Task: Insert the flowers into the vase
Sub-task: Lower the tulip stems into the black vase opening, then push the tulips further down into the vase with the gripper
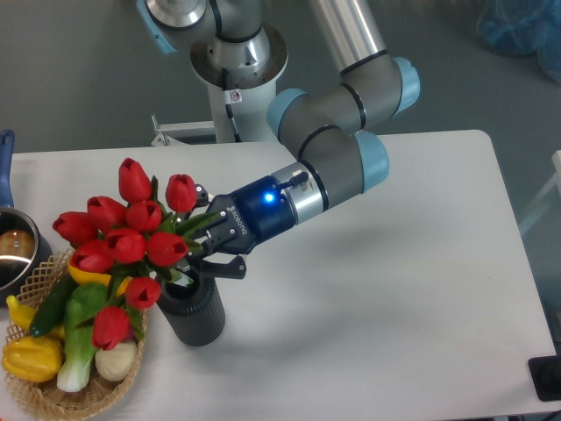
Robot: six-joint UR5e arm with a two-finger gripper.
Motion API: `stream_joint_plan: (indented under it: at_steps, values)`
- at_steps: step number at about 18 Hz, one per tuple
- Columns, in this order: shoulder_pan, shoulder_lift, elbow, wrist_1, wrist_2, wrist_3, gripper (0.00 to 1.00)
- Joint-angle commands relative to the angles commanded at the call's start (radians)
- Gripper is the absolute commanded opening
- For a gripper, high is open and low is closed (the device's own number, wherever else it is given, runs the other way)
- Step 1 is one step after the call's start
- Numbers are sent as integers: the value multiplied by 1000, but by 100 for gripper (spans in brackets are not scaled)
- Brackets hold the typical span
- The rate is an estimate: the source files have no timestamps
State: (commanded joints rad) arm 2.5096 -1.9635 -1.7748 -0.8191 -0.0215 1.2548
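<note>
desk (394,307): white, smooth, rounded corners; wide bare stretch to the right and front of the vase, left side crowded by basket and pot; front edge cut by frame bottom
arm (333,149): grey tube links with light blue joint caps, reaches down-left from the base at the back edge of the desk; blue light lit on the wrist
flowers (123,241): bunch of red tulips, glossy oval heads, green stems and leaves; long axis tilted, heads toward upper left, stems running down-right toward the vase mouth; bunch spreads wider than the vase and hangs over the basket's right rim; lowest heads sit in front of the vegetables
basket (131,373): woven wicker, tan, round, at the front-left corner, just beside the vase; partly cut by the left and bottom edges
vegetables (79,329): toy pieces in yellow, green, white, bit of purple, smooth plastic look, heaped in the basket
vase (195,314): dark grey cylinder, ribbed sides, upright, round mouth up; stem ends are at the mouth, depth inside hidden by leaves and claw
claw (203,253): black, closed on the stems just above the vase mouth, fingers pointing left
pot (12,246): metal, blue handle, at the left edge, mostly out of frame
</note>
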Motion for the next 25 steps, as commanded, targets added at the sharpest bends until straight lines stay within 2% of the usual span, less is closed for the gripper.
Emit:
stream_joint_plan:
  at_steps: [6,14,19,25]
  values:
    - [5,3,-95,0,-24,132,24]
    - [3,-20,-120,0,-26,219,24]
    - [5,-64,-123,0,-26,291,25]
    - [14,-80,-118,0,-25,310,25]
